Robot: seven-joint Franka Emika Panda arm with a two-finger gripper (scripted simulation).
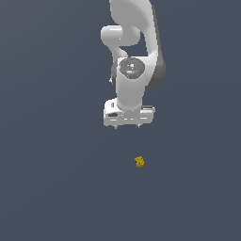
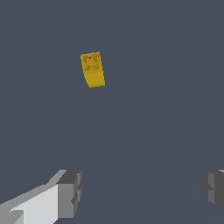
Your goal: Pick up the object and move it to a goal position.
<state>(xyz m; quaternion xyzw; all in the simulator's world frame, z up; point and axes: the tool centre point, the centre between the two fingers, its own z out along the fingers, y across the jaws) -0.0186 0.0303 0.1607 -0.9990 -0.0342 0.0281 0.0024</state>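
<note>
The object is a tiny yellow-orange lump with darker specks. It lies on the dark grey floor in the lower middle of the exterior view. In the wrist view it shows as a yellow block with dark markings. My white gripper hangs above the floor, up from the object and slightly to the exterior view's left, apart from it. In the wrist view the gripper is open, its two grey fingertips spread wide with nothing between them.
The white arm rises from the gripper to the top of the exterior view. The floor is a plain dark grey surface. No goal marker shows.
</note>
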